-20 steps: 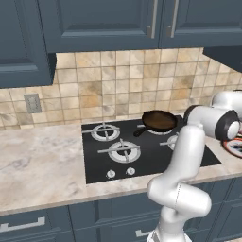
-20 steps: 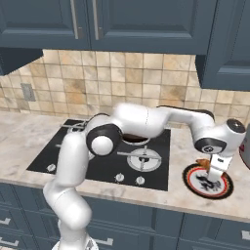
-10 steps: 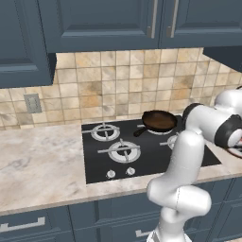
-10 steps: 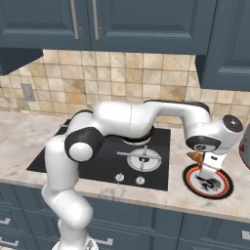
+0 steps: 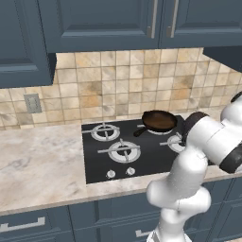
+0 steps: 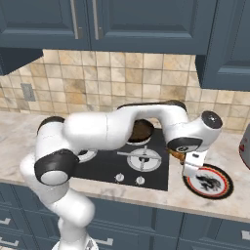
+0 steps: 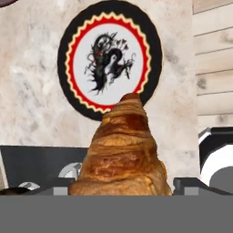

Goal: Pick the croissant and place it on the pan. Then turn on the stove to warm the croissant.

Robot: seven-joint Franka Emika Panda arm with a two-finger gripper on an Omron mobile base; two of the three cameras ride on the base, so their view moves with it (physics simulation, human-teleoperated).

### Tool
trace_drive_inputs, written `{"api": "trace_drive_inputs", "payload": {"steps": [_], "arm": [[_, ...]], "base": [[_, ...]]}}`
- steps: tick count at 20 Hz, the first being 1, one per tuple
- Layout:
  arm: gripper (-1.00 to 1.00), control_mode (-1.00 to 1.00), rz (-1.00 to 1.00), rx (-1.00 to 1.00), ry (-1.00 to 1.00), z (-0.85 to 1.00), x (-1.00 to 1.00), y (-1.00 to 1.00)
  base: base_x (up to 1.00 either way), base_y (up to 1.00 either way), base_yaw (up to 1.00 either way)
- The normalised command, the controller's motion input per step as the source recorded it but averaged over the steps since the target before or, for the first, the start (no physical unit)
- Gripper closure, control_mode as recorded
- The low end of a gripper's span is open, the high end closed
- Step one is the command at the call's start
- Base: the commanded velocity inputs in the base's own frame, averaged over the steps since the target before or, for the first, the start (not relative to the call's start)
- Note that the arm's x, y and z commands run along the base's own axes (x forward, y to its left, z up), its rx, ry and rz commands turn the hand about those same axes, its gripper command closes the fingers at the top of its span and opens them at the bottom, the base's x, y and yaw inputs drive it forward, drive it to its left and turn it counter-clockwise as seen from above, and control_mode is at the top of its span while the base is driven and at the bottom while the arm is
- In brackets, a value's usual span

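Note:
The golden-brown croissant (image 7: 123, 150) sits between my two finger tips, with my gripper (image 7: 120, 189) shut on it. From the right base view, the gripper (image 6: 188, 168) hangs over the counter just right of the stove (image 6: 122, 166), and a bit of the croissant (image 6: 177, 156) shows beside the hand. The round dark pan (image 5: 159, 120) rests on the back right burner of the black stove (image 5: 123, 151). My arm partly hides the pan (image 6: 142, 131) in the right base view.
A round plate (image 6: 222, 185) with a black and red rim and a dragon print lies on the counter right of the stove, seen below the croissant as the plate (image 7: 154, 50). Silver knobs (image 6: 119, 178) line the stove's front edge. Wall cabinets hang overhead.
My gripper has carried the croissant leftward from over the plate toward the stove's right edge. The pan and plate have stayed put.

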Motion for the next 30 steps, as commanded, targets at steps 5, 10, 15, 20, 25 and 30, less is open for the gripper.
{"api": "trace_drive_inputs", "payload": {"steps": [5,10,15,20,25,30], "arm": [[1.00,-1.00,0.12,-0.10,0.00,0.22,0.00,0.71],[1.00,-1.00,0.16,-0.10,-0.01,0.29,0.00,0.63],[1.00,-1.00,0.10,-0.11,-0.04,0.22,-0.04,0.66],[1.00,-1.00,0.07,-0.09,-0.04,0.22,-0.02,0.66],[1.00,-1.00,0.12,-0.06,0.00,0.23,0.00,0.57],[1.00,-1.00,0.22,-0.01,0.00,0.20,0.00,0.36]], "base": [[0.00,0.00,0.00],[0.00,0.00,0.00],[0.00,0.00,0.00],[0.00,0.00,0.00],[0.00,0.00,0.00],[0.00,0.00,0.00]]}}
